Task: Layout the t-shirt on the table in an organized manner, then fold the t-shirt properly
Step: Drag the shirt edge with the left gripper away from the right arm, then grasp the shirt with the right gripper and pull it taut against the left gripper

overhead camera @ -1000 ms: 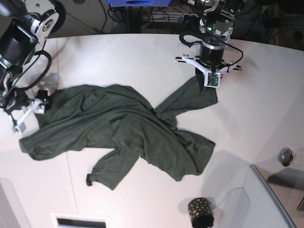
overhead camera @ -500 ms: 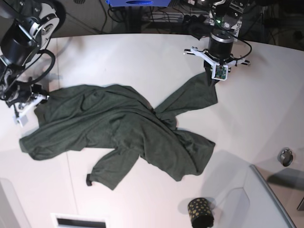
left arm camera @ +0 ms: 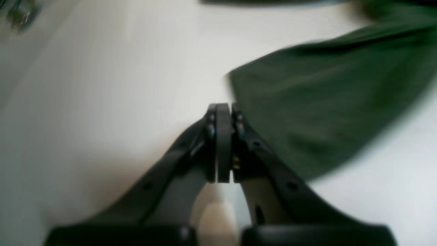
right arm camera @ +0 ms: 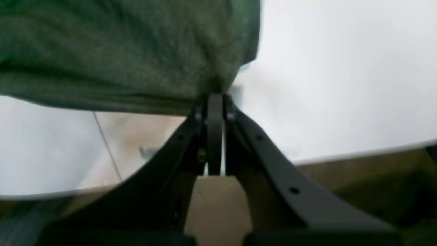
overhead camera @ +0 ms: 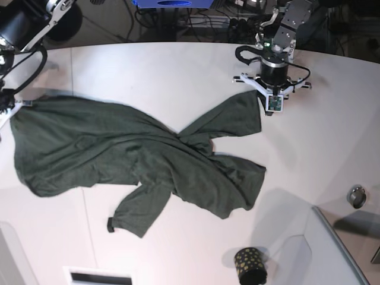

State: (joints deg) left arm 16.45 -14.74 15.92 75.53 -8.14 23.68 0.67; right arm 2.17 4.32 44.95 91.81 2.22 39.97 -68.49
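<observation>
Across the white desk (overhead camera: 178, 65) lies the t-shirt (overhead camera: 136, 160), dark green, spread wide but crumpled, with a twist of folds near its middle. One broad portion fans toward the base view's left edge; a narrower flap runs up toward the far right side of that view; a sleeve with a dark cuff points toward the near edge.

Right claw (right arm camera: 214, 99): jaws together, clamped on a bunched edge of the cloth, which hangs stretched from the tips above the desk surface and its curved rim. In base view this arm sits at the extreme left, where the shirt's corner is drawn up taut.

Left claw (left arm camera: 223, 109): jaws pressed together; wrist view is blurred, the shirt flap's corner sits right against the tips, and I cannot tell whether any fabric is pinched. In base view it stands at the flap's far corner (overhead camera: 270, 102).

Grey raised panel (overhead camera: 332, 249) at near right. Small black gold-dotted cup (overhead camera: 250, 265) stands near it, apart from the shirt.
</observation>
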